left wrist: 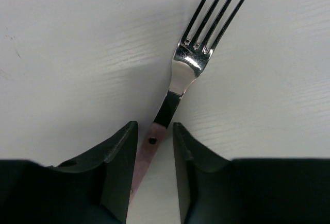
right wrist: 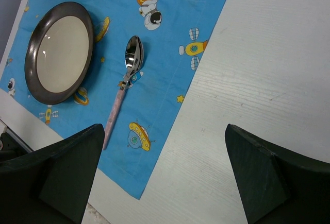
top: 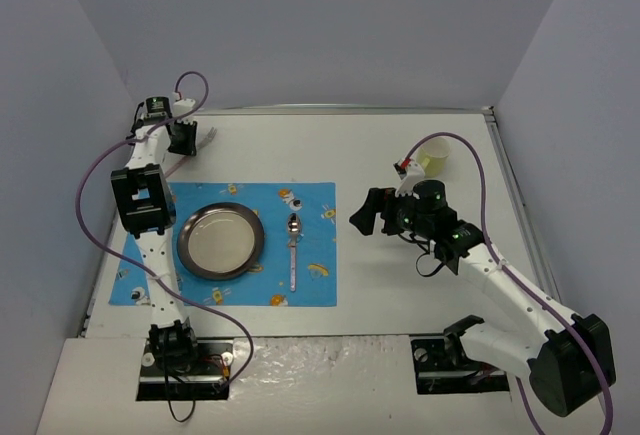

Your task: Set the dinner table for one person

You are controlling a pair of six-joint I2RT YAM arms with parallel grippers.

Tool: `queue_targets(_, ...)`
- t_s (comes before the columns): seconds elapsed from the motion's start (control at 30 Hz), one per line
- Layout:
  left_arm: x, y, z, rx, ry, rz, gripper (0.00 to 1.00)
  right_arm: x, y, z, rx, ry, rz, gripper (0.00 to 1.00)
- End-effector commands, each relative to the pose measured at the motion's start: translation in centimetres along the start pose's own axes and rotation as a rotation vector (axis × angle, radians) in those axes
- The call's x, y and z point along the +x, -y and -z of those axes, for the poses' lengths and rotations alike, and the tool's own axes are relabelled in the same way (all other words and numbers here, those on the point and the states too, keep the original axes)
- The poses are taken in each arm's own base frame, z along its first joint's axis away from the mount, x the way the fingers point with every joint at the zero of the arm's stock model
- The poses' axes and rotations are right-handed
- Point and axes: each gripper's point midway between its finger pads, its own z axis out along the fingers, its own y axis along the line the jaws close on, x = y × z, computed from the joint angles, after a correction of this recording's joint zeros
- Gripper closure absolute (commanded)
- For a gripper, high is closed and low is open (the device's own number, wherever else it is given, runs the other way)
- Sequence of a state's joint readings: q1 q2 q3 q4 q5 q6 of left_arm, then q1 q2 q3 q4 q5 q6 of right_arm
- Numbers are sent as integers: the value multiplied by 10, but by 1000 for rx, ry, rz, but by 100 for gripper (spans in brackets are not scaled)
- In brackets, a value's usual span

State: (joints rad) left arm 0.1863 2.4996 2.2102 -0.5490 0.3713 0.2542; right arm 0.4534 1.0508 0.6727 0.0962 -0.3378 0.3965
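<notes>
A fork [left wrist: 188, 64] with a pink handle lies on the white dinner table [top: 400, 285] at the far left [top: 207, 141]. My left gripper [left wrist: 154, 126] is low over it. Its jaws straddle the handle, narrowly apart, with a strip of table showing beside the right finger. It also shows in the top view [top: 183, 138]. A dark-rimmed plate [top: 221, 240] and a pink-handled spoon [top: 293, 250] lie on the blue cartoon mat [top: 310, 200]. My right gripper [top: 368, 213] hangs wide open and empty above the table, right of the mat [right wrist: 164, 128].
A pale cup [top: 436, 162] stands behind the right gripper at the back right. The right wrist view shows the plate [right wrist: 59, 49], the spoon [right wrist: 133, 59] and the mat's corner [right wrist: 170, 38]. Grey walls enclose the table on three sides.
</notes>
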Motion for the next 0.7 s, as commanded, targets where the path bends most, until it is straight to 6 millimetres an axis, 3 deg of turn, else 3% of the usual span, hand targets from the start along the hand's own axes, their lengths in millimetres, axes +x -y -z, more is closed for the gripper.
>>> queue_targets(0.0,-12,-3,35,1,34,23,90,-38,-21,8,-60,124,37,0)
queue_targets(0.1,-11,-5,42,-1,42,40,100,-37,-22,10,-62,128,39,0)
queue_targets(0.3,-38,-7,77,-13,132,54,100,-40,-24,14,-70,145,57,0)
queue_targets(0.53,-89,-17,164,-175,311,40,100,-39,-25,22,-79,169,89,0)
queue_targets(0.67,-102,-22,218,-296,414,51,100,-37,-28,30,-98,187,107,0)
